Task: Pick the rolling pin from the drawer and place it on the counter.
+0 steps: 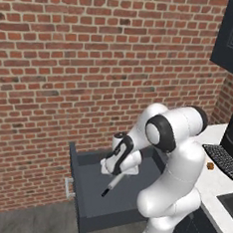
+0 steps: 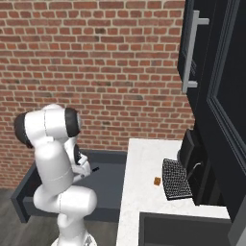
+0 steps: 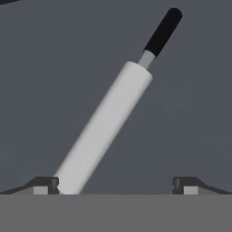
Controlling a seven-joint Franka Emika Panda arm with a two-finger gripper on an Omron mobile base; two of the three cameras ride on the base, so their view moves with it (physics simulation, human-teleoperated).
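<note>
The rolling pin point(image 3: 106, 127) lies on the floor of the open dark grey drawer point(image 1: 97, 203), its white barrel running away from the hand to a black handle point(image 3: 163, 31). My gripper point(image 3: 115, 185) hangs low over the drawer, open, fingers spread wide. The pin's near end sits between the two fingertips, close against the left one. In the left base view the gripper point(image 1: 117, 173) is inside the drawer and the pin's black handle point(image 1: 106, 190) pokes out below it. The white counter point(image 1: 210, 185) lies to the right of the drawer point(image 2: 111, 178).
A black keyboard-like slab point(image 2: 174, 178) and a small brown object point(image 2: 157, 181) rest on the counter point(image 2: 144, 192). The dark sink point(image 2: 182, 229) is at the counter's near end. Dark upper cabinets point(image 2: 211, 72) hang at right. A brick wall point(image 1: 93, 61) stands behind.
</note>
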